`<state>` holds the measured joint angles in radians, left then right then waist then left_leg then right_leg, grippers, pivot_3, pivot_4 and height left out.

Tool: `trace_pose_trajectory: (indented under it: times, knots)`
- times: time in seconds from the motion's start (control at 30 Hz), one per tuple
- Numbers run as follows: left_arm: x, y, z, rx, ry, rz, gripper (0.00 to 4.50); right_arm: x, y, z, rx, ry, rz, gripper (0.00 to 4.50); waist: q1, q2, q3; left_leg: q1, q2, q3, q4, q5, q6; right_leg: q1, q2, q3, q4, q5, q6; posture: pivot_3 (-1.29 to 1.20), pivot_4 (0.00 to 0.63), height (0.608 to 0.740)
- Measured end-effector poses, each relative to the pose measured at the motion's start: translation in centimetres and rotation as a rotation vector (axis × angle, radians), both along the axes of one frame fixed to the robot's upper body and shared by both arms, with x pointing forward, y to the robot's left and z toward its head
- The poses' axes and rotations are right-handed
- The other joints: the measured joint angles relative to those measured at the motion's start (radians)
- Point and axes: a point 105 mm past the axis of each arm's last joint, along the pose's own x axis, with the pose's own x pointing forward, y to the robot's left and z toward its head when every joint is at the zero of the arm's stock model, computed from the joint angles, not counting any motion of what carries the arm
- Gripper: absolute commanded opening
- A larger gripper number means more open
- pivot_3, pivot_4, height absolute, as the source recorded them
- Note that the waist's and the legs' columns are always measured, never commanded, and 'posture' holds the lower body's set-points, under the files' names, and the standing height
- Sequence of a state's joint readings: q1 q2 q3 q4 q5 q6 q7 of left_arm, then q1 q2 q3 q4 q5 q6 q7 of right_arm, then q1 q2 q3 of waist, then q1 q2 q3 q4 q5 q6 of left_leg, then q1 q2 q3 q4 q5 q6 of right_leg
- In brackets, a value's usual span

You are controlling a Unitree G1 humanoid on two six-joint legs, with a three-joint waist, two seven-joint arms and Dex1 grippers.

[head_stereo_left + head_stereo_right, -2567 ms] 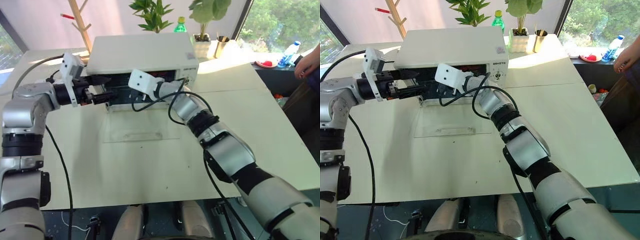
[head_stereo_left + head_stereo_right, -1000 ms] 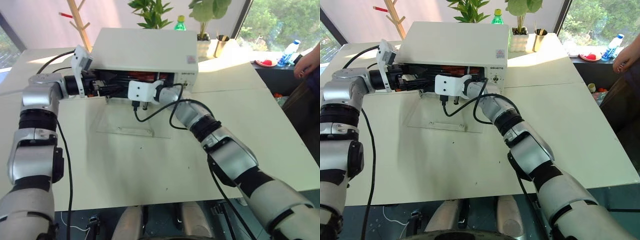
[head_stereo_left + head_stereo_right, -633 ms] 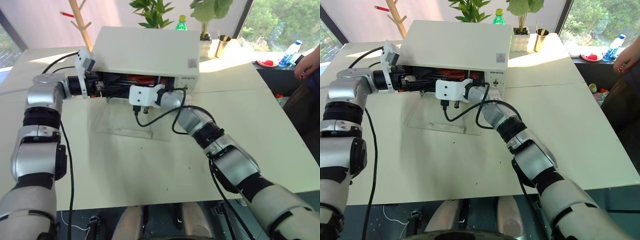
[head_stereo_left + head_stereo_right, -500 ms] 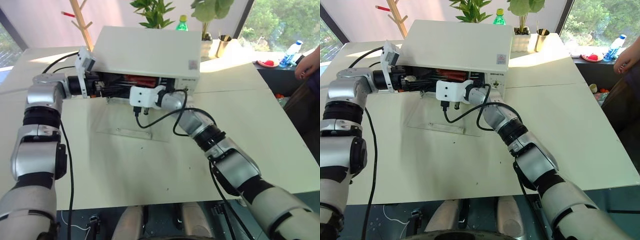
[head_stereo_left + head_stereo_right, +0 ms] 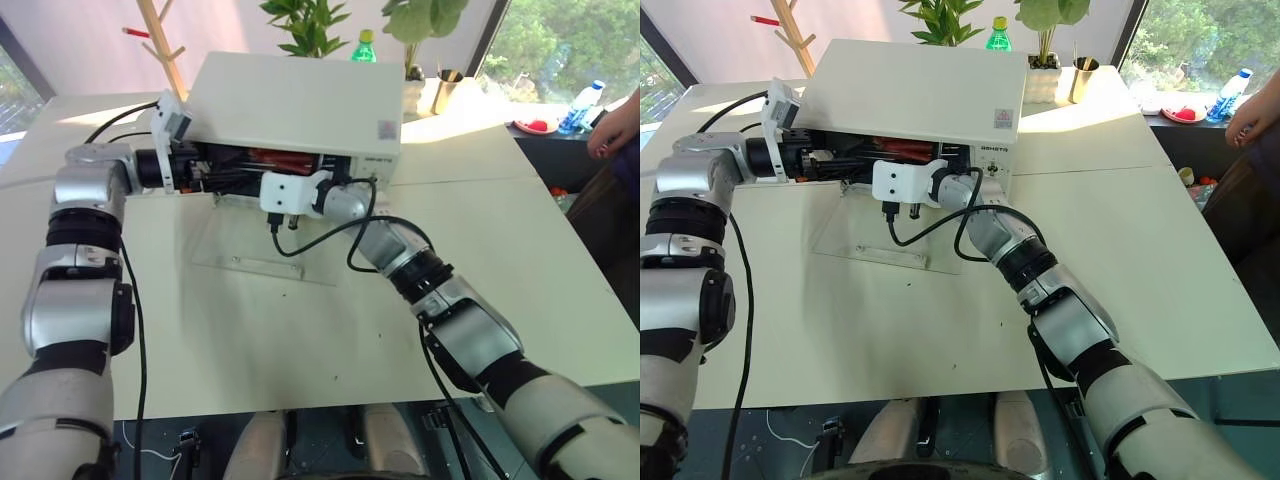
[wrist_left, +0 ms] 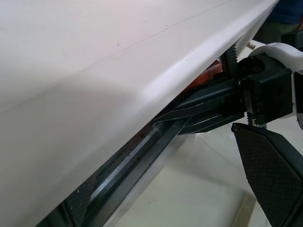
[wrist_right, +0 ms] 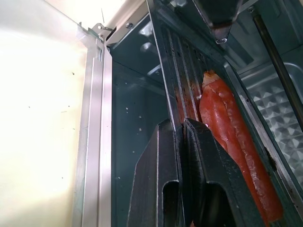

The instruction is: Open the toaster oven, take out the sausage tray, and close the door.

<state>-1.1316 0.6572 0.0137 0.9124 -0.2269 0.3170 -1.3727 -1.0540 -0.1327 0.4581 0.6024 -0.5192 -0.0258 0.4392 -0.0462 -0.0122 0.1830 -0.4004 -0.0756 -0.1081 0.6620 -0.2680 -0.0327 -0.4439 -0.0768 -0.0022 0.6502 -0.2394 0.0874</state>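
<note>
Cream-white toaster oven (image 5: 300, 95) stands toward the far edge of the desk (image 5: 500, 240), with its glass door (image 5: 265, 245) folded down flat onto the desk in front of the mouth. The sausage tray (image 7: 189, 104) sits inside the cavity with its long axis running side to side across the mouth; one reddish sausage (image 7: 232, 142) lies along it.

Right claw (image 7: 182, 137): reaches in at the middle of the mouth, fingers together and clamped on the tray's front rim. So the tray lies straight ahead of this claw, and the way out is back toward the robot, over the flat door.

Left claw (image 5: 205, 172): at the left end of the mouth, pointing across it toward the right claw, fingers spread apart and holding nothing. One finger pad (image 6: 274, 175) stands just beside the right claw.

Judgement: the right arm has the grip and would do the pulling; the left is well placed to catch the tray's left end once it clears. A one-sided pull could skew the tray in its rails.
</note>
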Motion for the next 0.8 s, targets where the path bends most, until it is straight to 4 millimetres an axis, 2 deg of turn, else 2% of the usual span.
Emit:
trace_pose_trajectory:
  times: [0.43, 0.8]
  knots:
    - [-1.6, 1.2, 1.3, 0.005, -0.025, -0.028, 4.50, 0.8, 0.4, 0.5, -0.028, -0.014, 0.021, 0.01, -0.018, 0.000, 0.000, -0.003, 0.000, -0.001, 0.000, 0.000, 0.000, -0.002, 0.000, 0.000, 0.002, 0.000, 0.000, 0.00, 0.150, 0.740]
    - [-2.1, 1.0, 2.3, -0.018, -0.036, -0.044, 4.50, 1.2, 1.2, 0.4, 0.076, 0.083, 0.008, 0.01, -0.024, -0.004, -0.002, -0.002, 0.000, -0.001, 0.003, 0.001, -0.001, -0.002, 0.000, 0.000, 0.003, 0.000, 0.000, 0.00, 0.150, 0.740]
